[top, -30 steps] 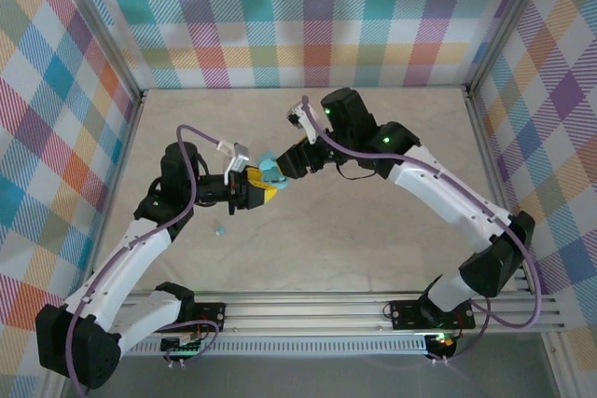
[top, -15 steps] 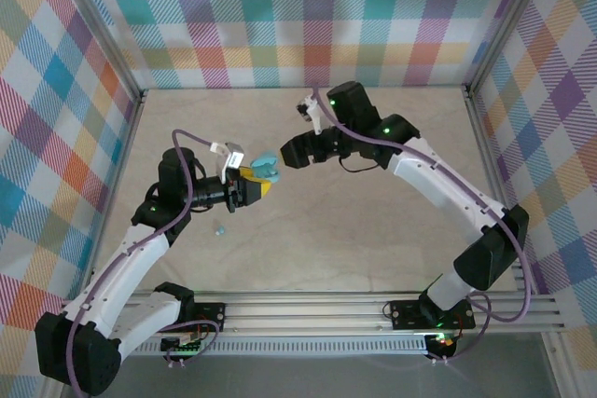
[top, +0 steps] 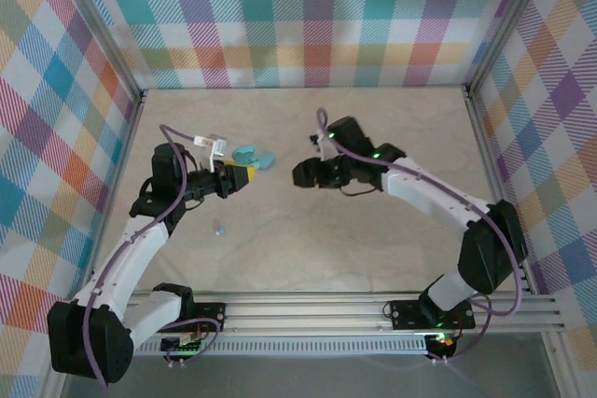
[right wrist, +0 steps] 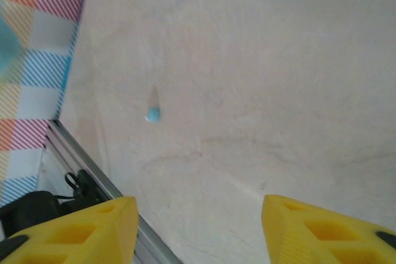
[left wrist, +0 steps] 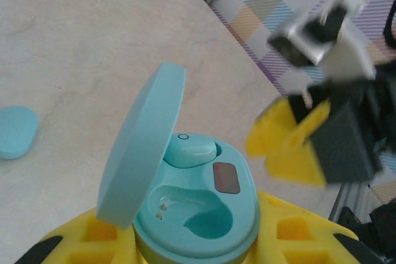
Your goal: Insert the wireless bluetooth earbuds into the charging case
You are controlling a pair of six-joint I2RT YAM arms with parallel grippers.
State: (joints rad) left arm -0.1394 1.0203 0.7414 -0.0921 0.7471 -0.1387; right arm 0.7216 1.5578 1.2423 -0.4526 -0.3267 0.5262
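Earbuds are split between case and table. At the centre, the left gripper (left wrist: 198,242) is clamped on the case (left wrist: 247,211), with a yellow finger (left wrist: 86,239) pressed to each side of its base. Inside the case, a seated earbud (left wrist: 190,151) fills the socket farther from that gripper. The nearer socket (left wrist: 207,221) is bare, with two small metal contacts showing at its edge. A dark rectangular patch (left wrist: 226,177) sits on the case's face beside the seated earbud. The lid (left wrist: 142,146) stands open, tilted up at the case's left. Past the lid, left of the case, a teal oval (left wrist: 15,131) lies flat on the table (top: 354,240). A loose earbud (top: 219,227) lies on the table well apart from the case, toward the arm bases. On the far side of the case and clear of it, the right gripper (right wrist: 199,201) hangs over the table, its fingers spread wide with nothing between them.
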